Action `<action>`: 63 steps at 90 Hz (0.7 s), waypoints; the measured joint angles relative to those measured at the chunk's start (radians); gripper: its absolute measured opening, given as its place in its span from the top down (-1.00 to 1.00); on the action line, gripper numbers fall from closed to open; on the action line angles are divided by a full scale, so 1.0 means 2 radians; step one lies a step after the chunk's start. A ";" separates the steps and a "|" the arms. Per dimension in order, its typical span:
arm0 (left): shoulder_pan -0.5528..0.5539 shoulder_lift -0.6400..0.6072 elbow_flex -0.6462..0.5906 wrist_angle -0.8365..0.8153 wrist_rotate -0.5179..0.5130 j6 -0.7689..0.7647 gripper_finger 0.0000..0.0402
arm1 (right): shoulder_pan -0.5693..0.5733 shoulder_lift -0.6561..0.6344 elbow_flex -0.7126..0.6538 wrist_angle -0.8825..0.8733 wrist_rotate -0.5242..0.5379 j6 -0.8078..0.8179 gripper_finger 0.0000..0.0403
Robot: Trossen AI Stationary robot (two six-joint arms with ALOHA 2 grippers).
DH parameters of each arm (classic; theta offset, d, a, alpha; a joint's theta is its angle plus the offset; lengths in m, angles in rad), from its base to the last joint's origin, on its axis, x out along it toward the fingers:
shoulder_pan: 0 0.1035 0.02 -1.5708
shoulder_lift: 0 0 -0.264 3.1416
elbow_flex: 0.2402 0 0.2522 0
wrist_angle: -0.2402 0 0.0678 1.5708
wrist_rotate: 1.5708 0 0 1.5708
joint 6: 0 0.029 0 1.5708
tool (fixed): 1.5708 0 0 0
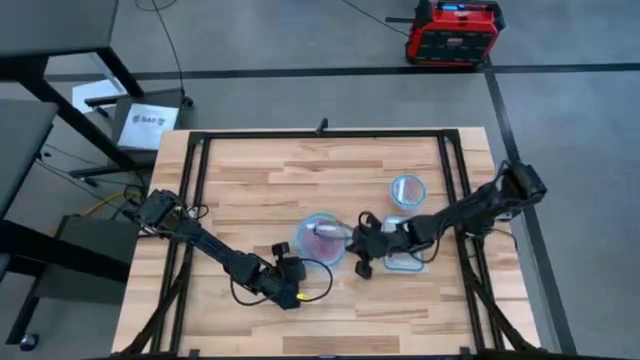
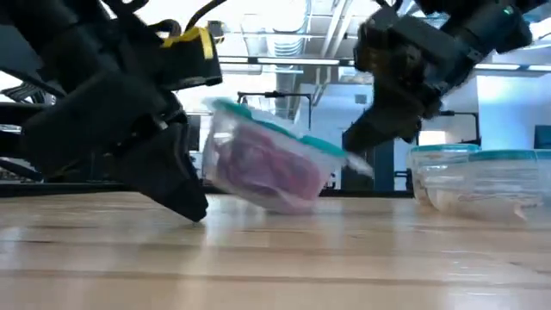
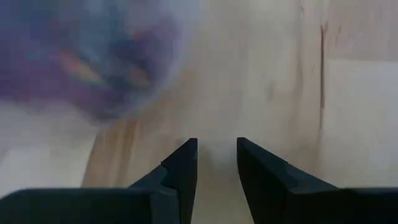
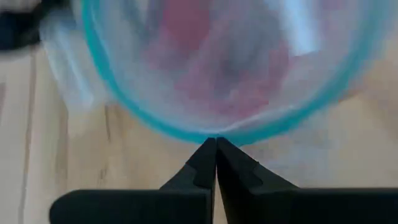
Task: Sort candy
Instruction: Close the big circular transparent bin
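Observation:
A clear round bowl (image 1: 320, 240) with a bluish rim stands tilted near the table's middle, its base (image 2: 284, 202) on the wood. Inside it lies candy (image 2: 258, 168) in purple and red wrappers. My right gripper (image 1: 353, 240) is at the bowl's right side, shut on its rim. My left gripper (image 1: 290, 266) is open just left of and nearer than the bowl, its fingertips (image 2: 191, 205) down at the table with bare wood between them (image 3: 216, 155). My right gripper pinches the bowl's bluish rim (image 4: 214, 135) at the bowl's right side between its two fingertips. It comes slanting down from the table's right. The bowl is tipped, its left rim (image 2: 219, 105) higher than the held side, its base on the table. My left gripper stands close to the bowl's wall; I cannot tell whether it touches it.
A second round bowl (image 1: 407, 188) stands farther back on the right. A clear rectangular tub (image 1: 408, 260) lies under my right arm, right of the tilted bowl. A black frame (image 1: 320, 135) runs round the tabletop. Bare wood shows at the near edge.

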 joint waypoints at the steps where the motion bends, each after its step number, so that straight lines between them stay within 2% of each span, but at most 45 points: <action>1: 0.000 0.000 0.000 -0.003 0.000 0.000 0.52 | 0.003 0.000 0.002 -0.001 0.000 0.000 1.00; 25: -0.017 -0.005 0.000 -0.017 -0.005 0.007 0.52 | 0.023 -0.029 0.045 -0.034 0.004 -0.013 1.00; 46: -0.040 -0.021 -0.001 -0.019 -0.003 -0.010 0.52 | -0.002 -0.040 0.056 -0.021 0.009 -0.092 1.00; 52: -0.050 -0.039 -0.001 -0.018 -0.015 -0.020 0.52 | -0.019 -0.039 0.058 0.003 -0.017 -0.128 1.00; 63: -0.064 -0.084 -0.001 -0.010 -0.052 -0.031 0.52 | -0.063 -0.035 0.050 0.054 -0.109 -0.199 1.00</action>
